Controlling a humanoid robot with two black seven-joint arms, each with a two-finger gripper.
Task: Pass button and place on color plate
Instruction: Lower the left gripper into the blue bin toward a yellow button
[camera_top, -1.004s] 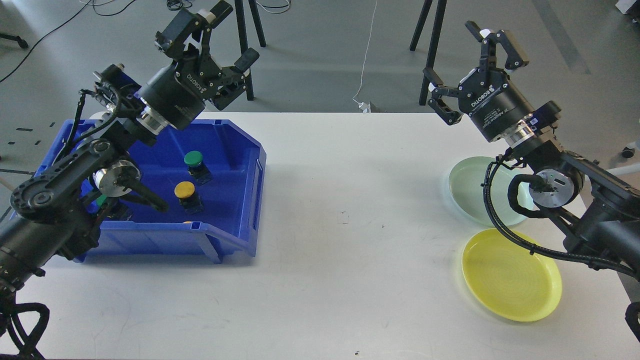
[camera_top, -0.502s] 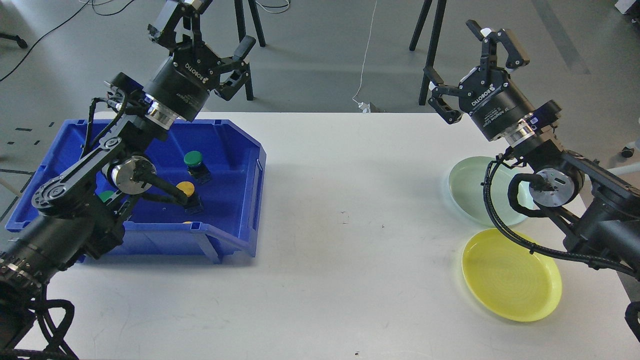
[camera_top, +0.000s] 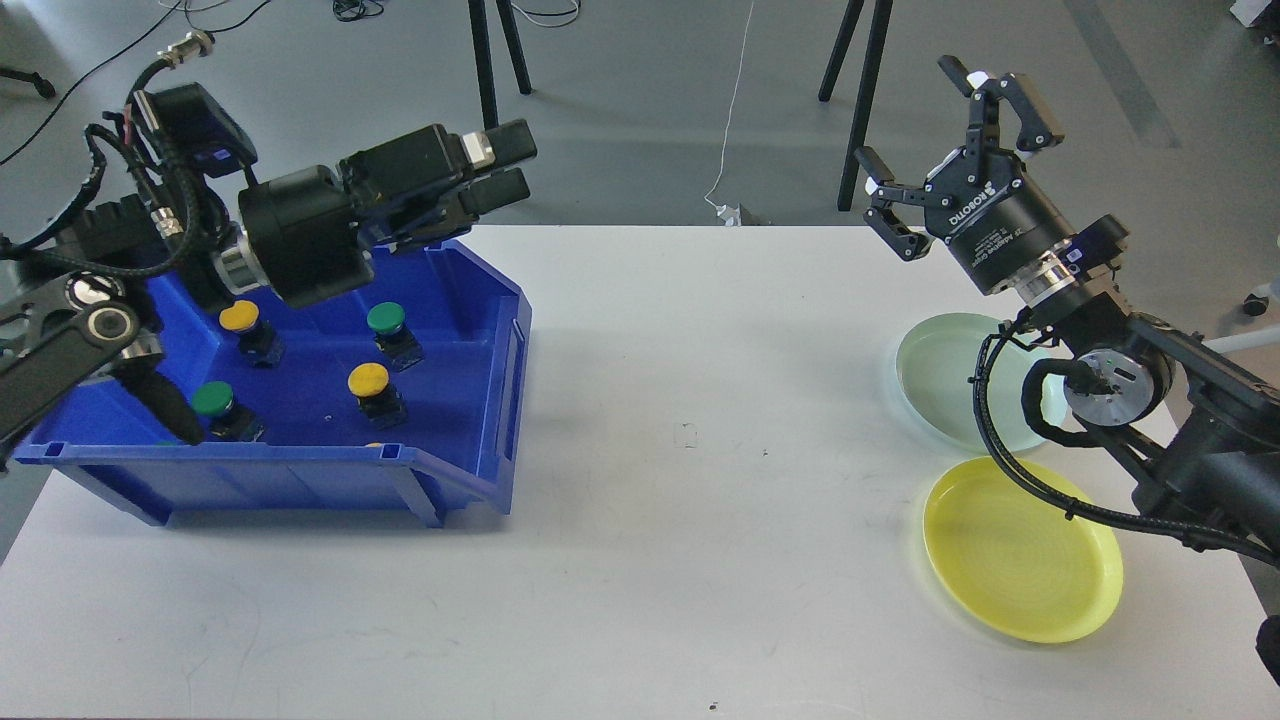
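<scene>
A blue bin (camera_top: 500, 380) stands at the table's left and holds several push buttons: a green one (camera_top: 386, 318), a yellow one (camera_top: 368, 379), another yellow one (camera_top: 239, 316) and another green one (camera_top: 212, 398). My left gripper (camera_top: 503, 166) hovers above the bin's far right corner, pointing right, seen from the side. Its fingers show a narrow gap with nothing between them. My right gripper (camera_top: 906, 110) is open and empty, raised over the table's far right. Below it lie a pale green plate (camera_top: 940, 385) and a yellow plate (camera_top: 1020, 555).
The white table (camera_top: 700, 450) stretches between the bin and the plates. My right arm's cables hang over the green plate's right side. Stand legs and cables lie on the floor beyond the far edge.
My left arm has moved at about the same height. Its gripper has turned from pointing upward to pointing right, uncovering two more buttons in the bin. The right gripper has shifted slightly.
</scene>
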